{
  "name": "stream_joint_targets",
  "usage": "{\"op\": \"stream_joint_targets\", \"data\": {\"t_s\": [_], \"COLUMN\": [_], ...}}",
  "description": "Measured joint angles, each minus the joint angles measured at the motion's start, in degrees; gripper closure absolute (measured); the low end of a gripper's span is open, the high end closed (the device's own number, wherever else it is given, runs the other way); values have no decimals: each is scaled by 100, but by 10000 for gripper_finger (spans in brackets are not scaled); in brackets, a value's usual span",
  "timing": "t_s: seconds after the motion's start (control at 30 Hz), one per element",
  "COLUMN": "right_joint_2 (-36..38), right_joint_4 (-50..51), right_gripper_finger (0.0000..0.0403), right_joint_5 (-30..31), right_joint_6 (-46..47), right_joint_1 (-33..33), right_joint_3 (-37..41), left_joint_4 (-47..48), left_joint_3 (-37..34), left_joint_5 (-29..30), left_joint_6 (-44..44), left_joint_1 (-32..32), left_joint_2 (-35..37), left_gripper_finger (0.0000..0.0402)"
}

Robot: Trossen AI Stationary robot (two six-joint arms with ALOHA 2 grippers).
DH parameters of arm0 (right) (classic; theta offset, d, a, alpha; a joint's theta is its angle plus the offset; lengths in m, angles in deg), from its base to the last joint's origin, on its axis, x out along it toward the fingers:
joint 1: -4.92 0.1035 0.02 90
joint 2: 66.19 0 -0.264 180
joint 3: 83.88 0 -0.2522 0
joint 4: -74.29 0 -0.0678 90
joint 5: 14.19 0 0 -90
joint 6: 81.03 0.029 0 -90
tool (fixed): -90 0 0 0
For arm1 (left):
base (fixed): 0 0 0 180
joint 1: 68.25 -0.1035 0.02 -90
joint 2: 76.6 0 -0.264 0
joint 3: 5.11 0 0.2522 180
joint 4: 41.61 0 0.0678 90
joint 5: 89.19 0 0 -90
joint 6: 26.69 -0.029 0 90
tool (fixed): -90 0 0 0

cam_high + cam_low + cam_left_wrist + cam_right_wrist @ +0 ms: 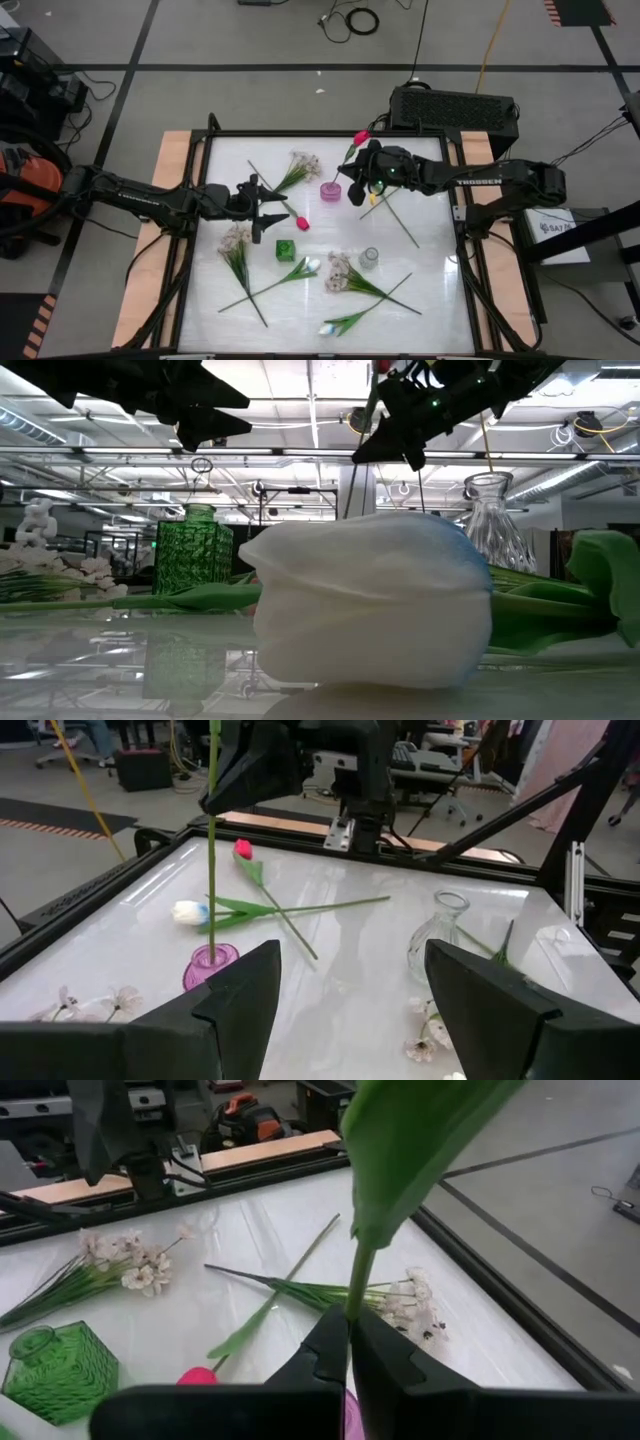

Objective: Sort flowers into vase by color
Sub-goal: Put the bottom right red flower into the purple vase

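Note:
My right gripper point(356, 190) is shut on a pink-red tulip point(361, 137) beside the small pink vase point(330, 190). The tulip's stem point(212, 830) stands upright, with its lower end in that vase's mouth point(210, 957). My left gripper point(280, 215) hovers open over the table's middle, touching nothing. It is near a second pink-red tulip point(301, 223) that lies flat. The green vase point(285, 248) and the clear vase point(369, 258) stand toward the near side. White tulips point(310, 266) point(328, 327) and cream sprays point(305, 163) point(237, 240) point(340, 270) lie on the table. My right gripper pinches the tulip's green stem point(357, 1285) between its two fingers, just below a broad leaf point(420, 1140). The fingers come level from the table's right and lie across the stem. The stem stays upright, with its bloom above the gripper and its lower end in the pink vase.
Another white tulip point(188, 912) and loose stems point(400, 222) lie right of the pink vase, under my right arm. The low view is filled by a white tulip point(370, 600) close to the near edge. A black frame point(205, 180) rims the white table.

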Motion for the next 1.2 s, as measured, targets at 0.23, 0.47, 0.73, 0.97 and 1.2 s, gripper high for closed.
{"op": "stream_joint_targets", "data": {"t_s": [0.23, 0.47, 0.73, 0.97, 1.2], "right_joint_2": [-37, -139, -247, -80, 173], "right_joint_4": [-46, 121, 531, 1070, 1792], "right_gripper_finger": [402, 391, 313, 234, 164], "right_joint_5": [37, 50, 236, 232, 160], "right_joint_6": [13, 190, 321, 376, 562], "right_joint_1": [2, 2, 2, 11, 11], "right_joint_3": [-2, -10, -13, -11, -17], "left_joint_4": [0, 0, 49, 93, 144], "left_joint_3": [0, 0, 0, 0, 0], "left_joint_5": [0, 0, 7, 39, 66], "left_joint_6": [-104, -106, -136, -238, -297], "left_joint_1": [0, 0, 0, -7, -11], "left_joint_2": [0, -2, -7, -9, -9], "left_gripper_finger": [146, 146, 146, 146, 146]}}
